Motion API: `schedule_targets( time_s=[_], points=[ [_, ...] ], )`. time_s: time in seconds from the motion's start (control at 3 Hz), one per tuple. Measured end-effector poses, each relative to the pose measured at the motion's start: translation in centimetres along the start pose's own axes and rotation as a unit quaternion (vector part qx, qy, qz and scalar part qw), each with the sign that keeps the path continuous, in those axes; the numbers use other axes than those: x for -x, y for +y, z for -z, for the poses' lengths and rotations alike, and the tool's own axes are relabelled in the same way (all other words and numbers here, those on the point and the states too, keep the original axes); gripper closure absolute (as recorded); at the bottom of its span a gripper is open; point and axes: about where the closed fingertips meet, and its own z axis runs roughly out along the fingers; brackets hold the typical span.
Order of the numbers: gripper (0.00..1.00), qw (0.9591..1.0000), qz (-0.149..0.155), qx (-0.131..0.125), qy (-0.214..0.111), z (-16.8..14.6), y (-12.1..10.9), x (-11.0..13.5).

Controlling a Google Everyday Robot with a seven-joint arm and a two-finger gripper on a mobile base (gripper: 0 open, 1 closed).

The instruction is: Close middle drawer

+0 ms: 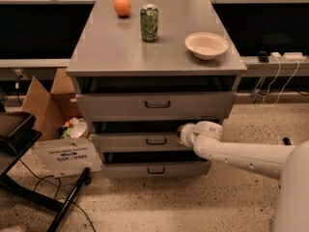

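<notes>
The middle drawer [130, 142] is the second of three grey drawers in the metal cabinet, with a low flat front and a small dark handle [156, 141]. It stands slightly out, about level with the bottom drawer [155, 169]. My gripper [183, 135] is at the end of the white arm [241, 154] coming in from the right. It rests against the right part of the middle drawer's front, just right of the handle.
The cabinet top [111, 47] bears an orange [122, 6], a green can [149, 22] and a white bowl [206, 45]. The top drawer [155, 105] sticks out a little. A cardboard box [46, 103] and a white sign [65, 156] lie left on the floor, with a black stand [19, 144].
</notes>
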Motion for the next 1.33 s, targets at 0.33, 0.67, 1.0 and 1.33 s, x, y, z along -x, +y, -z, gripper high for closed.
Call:
schedule_targets(
  time_s=[0.33,0.67,1.0,1.33],
  points=[
    [1.0,1.0,0.004,-0.004,-0.002,-0.08,-0.22,0.27],
    [1.0,1.0,0.004,-0.004,-0.002,-0.09,-0.21,0.27],
    [0.82,1.0,0.004,-0.004,-0.002,-0.09,-0.21,0.27],
    [0.5,1.0,0.004,-0.004,-0.002,-0.09,-0.21,0.28]
  ],
)
